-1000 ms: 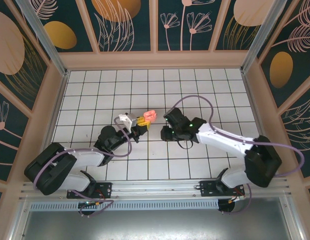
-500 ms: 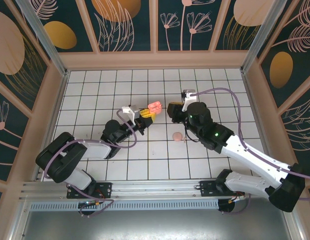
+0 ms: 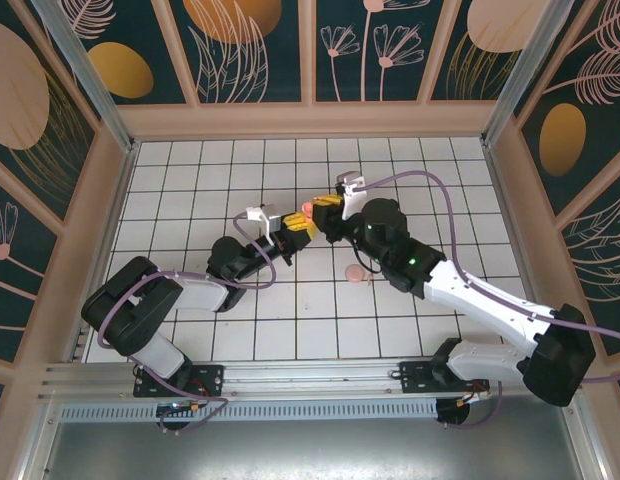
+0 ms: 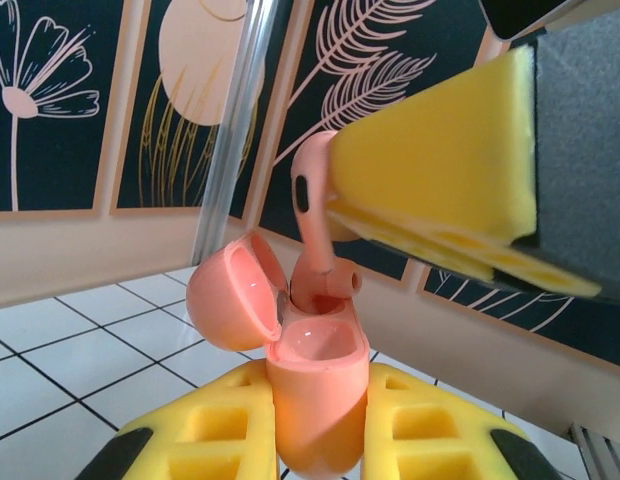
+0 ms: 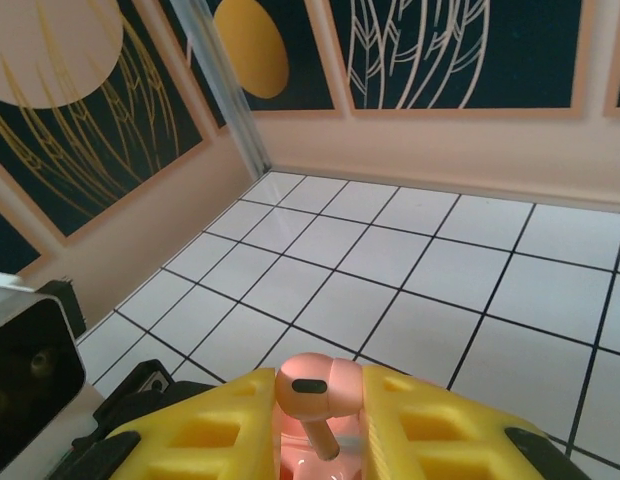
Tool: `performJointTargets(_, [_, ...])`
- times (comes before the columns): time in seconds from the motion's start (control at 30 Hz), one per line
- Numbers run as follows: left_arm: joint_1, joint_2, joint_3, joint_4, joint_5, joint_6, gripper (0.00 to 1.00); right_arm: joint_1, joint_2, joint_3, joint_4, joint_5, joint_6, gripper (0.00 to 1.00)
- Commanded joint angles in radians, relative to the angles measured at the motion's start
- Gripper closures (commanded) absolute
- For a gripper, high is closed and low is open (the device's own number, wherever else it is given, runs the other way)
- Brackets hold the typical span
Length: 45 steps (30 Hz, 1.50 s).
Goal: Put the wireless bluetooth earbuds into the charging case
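In the left wrist view the salmon charging case (image 4: 316, 400) stands upright with my left gripper (image 4: 318, 385) shut on its body, its lid (image 4: 225, 305) hinged open to the left. A pale pink earbud (image 4: 312, 205) hangs over it, stem down but not yet in a socket, while the near socket looks bare. My right gripper (image 5: 320, 388) is shut on that earbud (image 5: 316, 388), the case (image 5: 325, 462) just below it. In the top view the left gripper (image 3: 295, 226) and right gripper (image 3: 328, 208) meet at the case (image 3: 308, 210) above mid-floor.
A small pale pink round piece (image 3: 356, 272) lies on the white tiled floor (image 3: 190, 190) under the right arm's forearm; I cannot tell what it is. Wooden walls with dark, plant-patterned panels ring the floor. Purple cables loop off both arms.
My right gripper rose from low over the floor and swung up-left to the case with the earbud, uncovering the pink piece. The left gripper carried the case slightly right and farther back.
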Motion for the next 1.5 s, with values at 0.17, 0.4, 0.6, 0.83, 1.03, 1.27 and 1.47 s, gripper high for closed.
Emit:
performJointTargets(0.17, [-0.001,0.009,0.027,0.090,0.025,-0.044,0.89,-0.010,0.033,0.048,0.077,-0.057,-0.042,0.76])
performJointTargets(0.4, [-0.001,0.005,0.032,0.094,0.021,-0.046,0.89,-0.019,0.039,0.053,0.049,-0.085,-0.044,0.76])
performJointTargets(0.6, [-0.002,0.005,0.035,0.096,0.019,-0.041,0.89,-0.026,0.025,0.047,0.027,-0.140,-0.047,0.76])
performJointTargets(0.83, [-0.001,0.005,0.035,0.100,0.019,-0.038,0.89,-0.038,0.023,0.042,0.031,-0.204,-0.045,0.76])
performJointTargets(1.03, [-0.001,0.000,0.030,0.101,0.018,-0.033,0.89,-0.047,0.013,0.035,0.011,-0.224,-0.041,0.77])
performJointTargets(1.27, [-0.001,-0.001,0.030,0.103,0.019,-0.022,0.89,-0.058,-0.008,0.022,-0.006,-0.229,-0.035,0.76])
performJointTargets(1.47, [-0.002,-0.004,0.030,0.111,0.020,-0.018,0.89,-0.067,-0.012,0.018,-0.022,-0.241,-0.031,0.76])
